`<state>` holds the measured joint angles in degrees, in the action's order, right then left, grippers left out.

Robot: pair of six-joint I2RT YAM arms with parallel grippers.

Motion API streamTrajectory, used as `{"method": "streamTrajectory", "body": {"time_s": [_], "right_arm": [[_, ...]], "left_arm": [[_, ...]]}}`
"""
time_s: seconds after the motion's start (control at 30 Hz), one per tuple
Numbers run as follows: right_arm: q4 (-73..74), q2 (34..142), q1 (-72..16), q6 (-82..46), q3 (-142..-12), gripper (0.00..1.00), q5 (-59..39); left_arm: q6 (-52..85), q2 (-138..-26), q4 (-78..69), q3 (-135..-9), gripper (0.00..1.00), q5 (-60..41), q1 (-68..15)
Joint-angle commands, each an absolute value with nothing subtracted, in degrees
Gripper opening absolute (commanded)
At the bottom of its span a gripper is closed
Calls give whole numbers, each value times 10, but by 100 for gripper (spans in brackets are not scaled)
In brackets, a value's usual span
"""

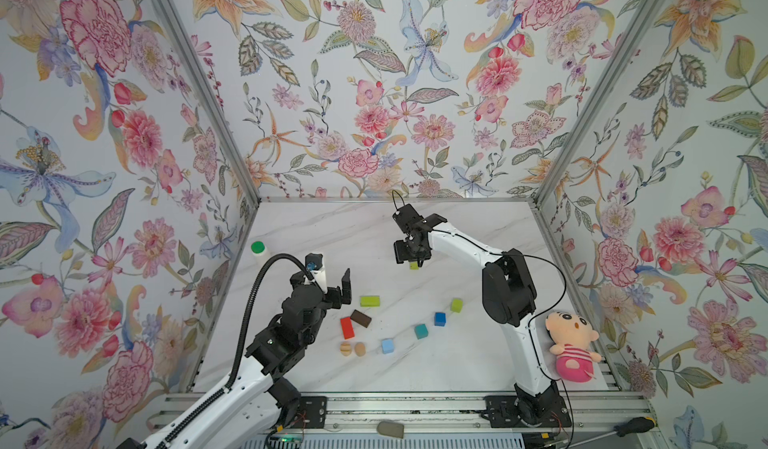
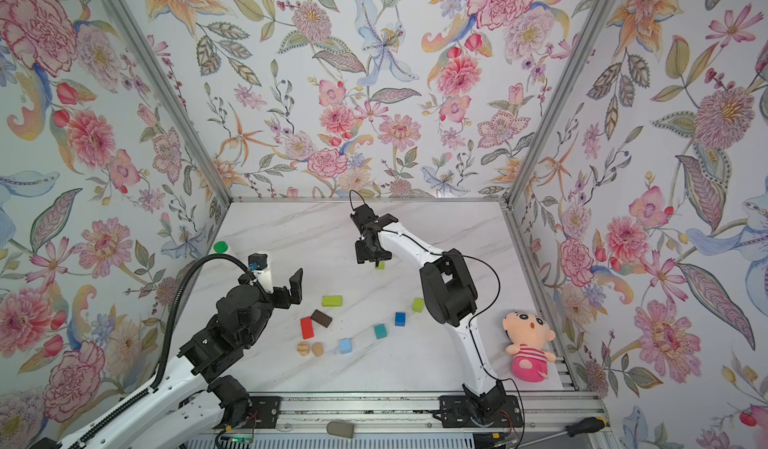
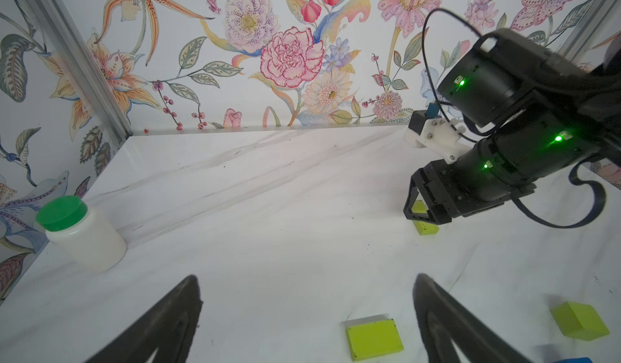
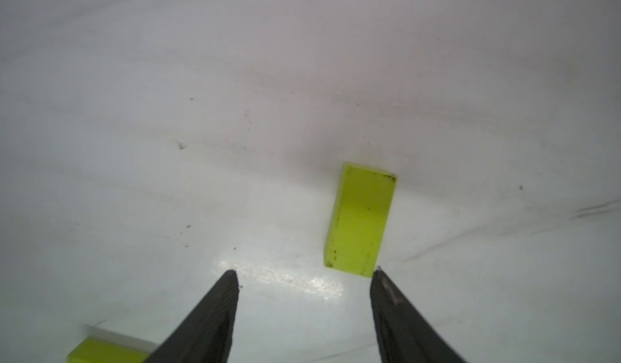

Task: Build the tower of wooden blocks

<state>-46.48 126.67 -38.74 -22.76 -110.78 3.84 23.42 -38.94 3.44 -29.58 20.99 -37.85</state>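
No tower stands yet: one lime-green block point(image 4: 359, 220) lies on the far middle of the table point(image 1: 332, 226), free beneath the right gripper point(image 4: 304, 274), whose jaws are partly apart and hold nothing. The left gripper point(image 3: 307, 279) hovers wide and empty at the left.

Nearer lie the lime-green oblong point(image 1: 370, 300), lime-green cube point(image 1: 456, 305), blue cube point(image 1: 440, 319), teal cube point(image 1: 421, 331), light-blue cube point(image 1: 387, 346), red oblong point(image 1: 346, 327), dark-brown oblong point(image 1: 360, 318) and two tan rounded pieces point(image 1: 345, 348), all unstacked, while the bottle point(image 1: 259, 251) far left and the plush doll point(image 1: 571, 345) near right block nothing.

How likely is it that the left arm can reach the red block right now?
Probably yes. The left gripper stands open near the red block, and nothing blocks the way. The dark-brown block lies close beside it and might crowd one finger.
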Motion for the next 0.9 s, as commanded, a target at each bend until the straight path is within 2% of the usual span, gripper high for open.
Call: {"method": "streamTrajectory", "body": {"time_s": [0.0, 0.27, 0.37, 0.63, 0.7, 0.8, 0.87], "right_arm": [[-478, 1234, -425, -221, -1094, 66, 24], [-488, 1258, -506, -231, -1098, 66, 7], [-493, 1268, -530, -244, -1098, 67, 10], [-494, 1278, -565, -279, -1079, 84, 32], [-500, 1280, -565, -294, -1077, 95, 38], [-503, 1278, -564, -315, -1071, 100, 43], [-504, 1283, -563, -331, -1064, 99, 46]], "left_arm": [[281, -366, 101, -278, 99, 183, -381], [343, -341, 162, -280, 98, 109, -394], [376, -309, 195, -270, 99, 139, -411], [427, -262, 219, -253, 99, 169, -429], [438, -263, 226, -254, 99, 175, -431], [441, -261, 236, -261, 99, 179, -433], [438, -259, 244, -264, 99, 184, -435]]}}
